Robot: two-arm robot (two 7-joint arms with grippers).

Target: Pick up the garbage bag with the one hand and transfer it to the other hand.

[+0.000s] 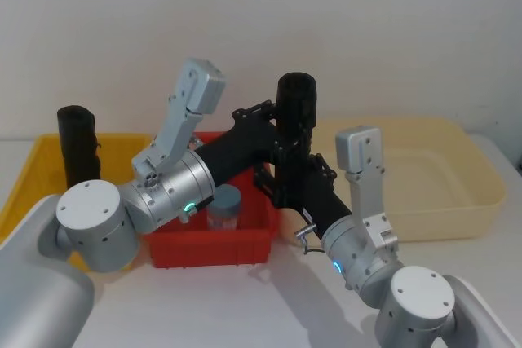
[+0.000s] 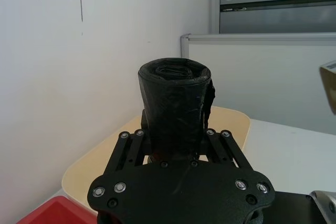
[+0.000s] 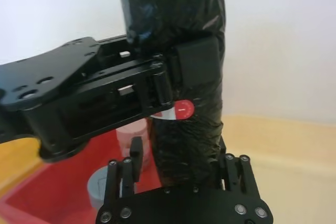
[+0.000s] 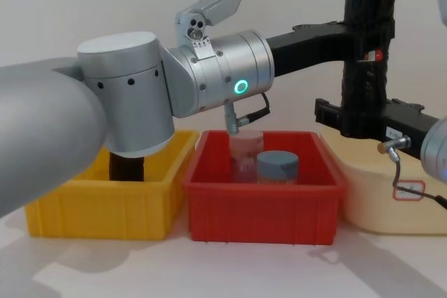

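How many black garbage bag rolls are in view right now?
2. The lifted roll is gripped by the left claw, with the right claw at its lower end; the other roll stands in the yellow bin. More may be hidden.

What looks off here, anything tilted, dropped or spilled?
Nothing stands out. The garbage bag is upright in mid-air, with the left gripper shut on its upper part and the right gripper at its lower end. The blue-lidded jar stands upright in the red bin.
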